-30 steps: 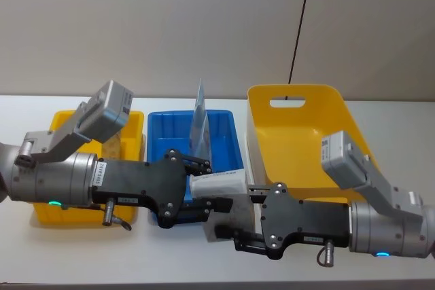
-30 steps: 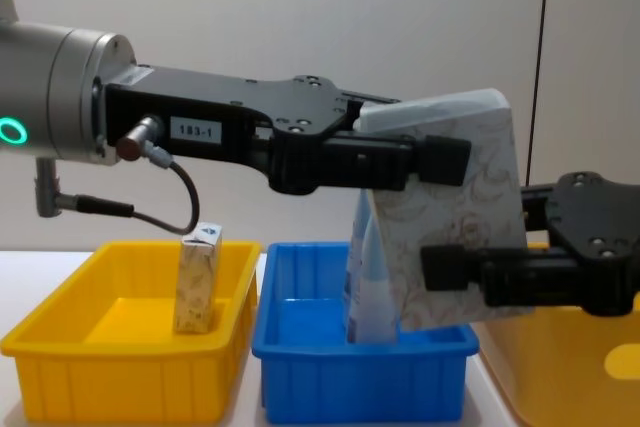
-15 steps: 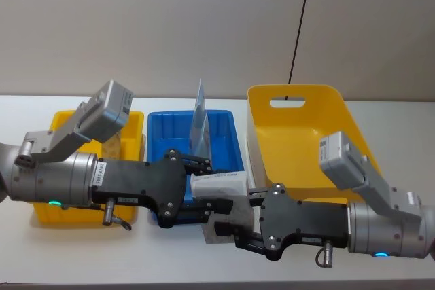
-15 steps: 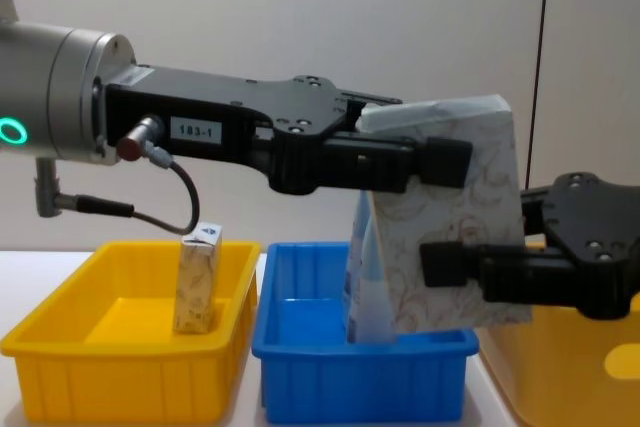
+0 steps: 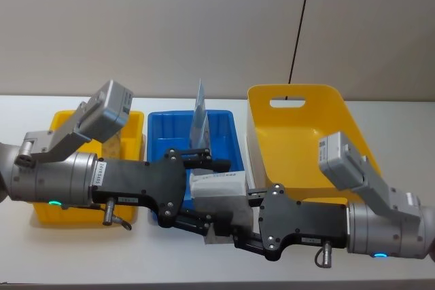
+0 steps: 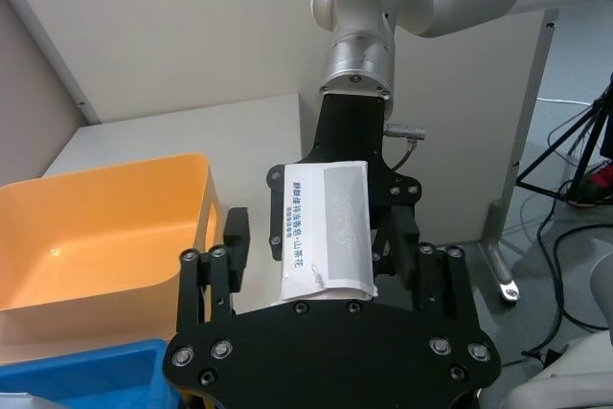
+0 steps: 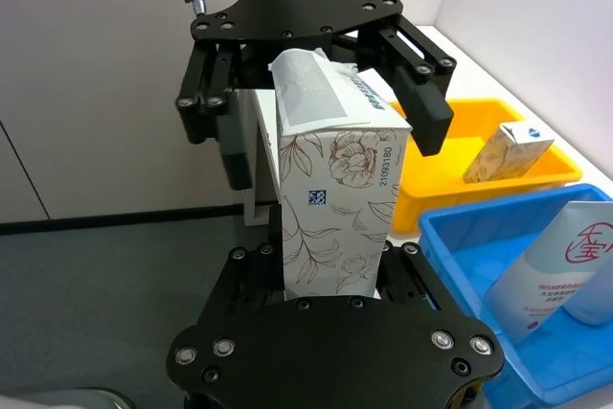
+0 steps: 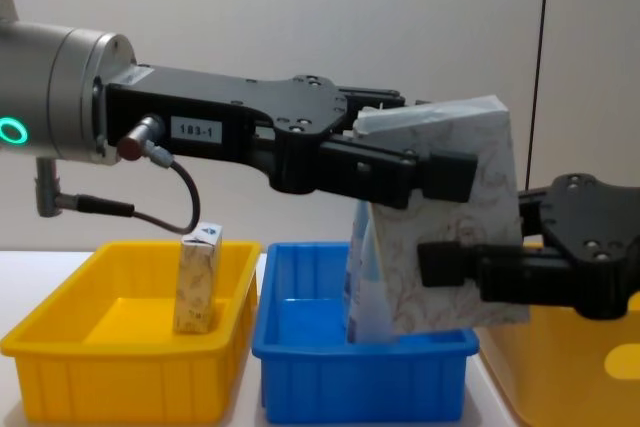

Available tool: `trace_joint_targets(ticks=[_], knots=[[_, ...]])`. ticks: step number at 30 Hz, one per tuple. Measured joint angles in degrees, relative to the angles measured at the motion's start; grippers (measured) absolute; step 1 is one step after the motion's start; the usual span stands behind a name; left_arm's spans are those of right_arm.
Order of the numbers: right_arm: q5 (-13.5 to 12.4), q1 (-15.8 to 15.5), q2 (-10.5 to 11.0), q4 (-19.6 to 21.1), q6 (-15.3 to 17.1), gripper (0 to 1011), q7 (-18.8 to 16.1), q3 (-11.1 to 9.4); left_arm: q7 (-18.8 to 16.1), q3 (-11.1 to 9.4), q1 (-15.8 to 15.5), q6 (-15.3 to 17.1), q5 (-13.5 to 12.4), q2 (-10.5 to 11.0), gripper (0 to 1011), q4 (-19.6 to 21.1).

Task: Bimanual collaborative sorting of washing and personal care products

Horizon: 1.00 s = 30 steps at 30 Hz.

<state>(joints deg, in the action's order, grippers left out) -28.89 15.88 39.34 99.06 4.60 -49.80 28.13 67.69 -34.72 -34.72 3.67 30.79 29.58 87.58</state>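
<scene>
1. Tabletop, white, carries three containers in a row: a small yellow bin at the left, a blue bin in the middle and a large yellow basket at the right. A small printed carton stands upright in the small yellow bin, well apart from both arms.
2. The left pincer reaches in from the left at the top end of the pack. Its jaws stand wide, one on each side of that end. The left wrist view shows a clear gap on one side. The other finger sits close to the wrapper, and I cannot tell whether it touches.
3. Pale-blue tubes stand on end in the blue bin with their points up. In the chest view they are behind the pack. They are apart from both pincers.
4. The pack hangs in the air, roughly upright with a slight tilt. It is at the blue bin's front right corner, just beside the basket's left wall. In the chest view its lower edge is about level with the blue bin's rim.
5. The right pincer comes in from the right, below the left one. It is closed narrow on the pack's lower end, with a finger pressed to each side, and it carries the pack.
6. The basket's wide mouth lies open just to the right of the pack. Its front rim is under the right arm.
</scene>
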Motion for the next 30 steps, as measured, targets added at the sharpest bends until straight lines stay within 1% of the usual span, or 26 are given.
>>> trace_joint_targets(ticks=[1, 3, 4, 7, 15, 18, 24, 30], knots=[[-0.02, -0.05, -0.03, 0.02, -0.05, 357, 0.09, 0.00, 0.00, 0.00, 0.00, 0.00, 0.00, 0.00, 853, 0.00], [-0.06, -0.20, -0.07, 0.09, -0.23, 357, 0.30, -0.04, 0.00, 0.00, 0.00, 0.00, 0.00, 0.00, 907, 0.00], [-0.09, -0.40, -0.12, 0.19, -0.53, 357, 0.62, -0.15, 0.00, 0.00, 0.00, 0.00, 0.00, 0.01, 953, 0.00], [-0.12, -0.91, -0.21, 0.45, -1.11, 357, 1.32, -0.39, 0.01, 0.00, -0.06, -0.04, 0.03, 0.01, 1001, -0.06], [-0.05, -2.72, -0.20, 1.25, -2.72, 357, 4.18, -1.24, -0.08, 0.50, -0.27, -0.66, 0.52, 0.15, 1001, -0.49], [0.37, -3.80, -0.20, 1.62, -3.45, 357, 6.46, -1.78, -0.88, 0.98, -0.01, -0.73, 0.79, 0.35, 1001, -0.45], [1.28, -5.19, -0.31, 1.97, -4.17, 357, 9.88, -2.68, -3.58, 2.09, 1.20, -0.36, 1.36, 0.96, 1001, 0.46], [2.54, -6.79, -0.61, 2.21, -4.57, 357, 13.93, -3.91, -7.45, 3.38, 2.85, 1.53, 2.03, 1.86, 1001, 2.02]])
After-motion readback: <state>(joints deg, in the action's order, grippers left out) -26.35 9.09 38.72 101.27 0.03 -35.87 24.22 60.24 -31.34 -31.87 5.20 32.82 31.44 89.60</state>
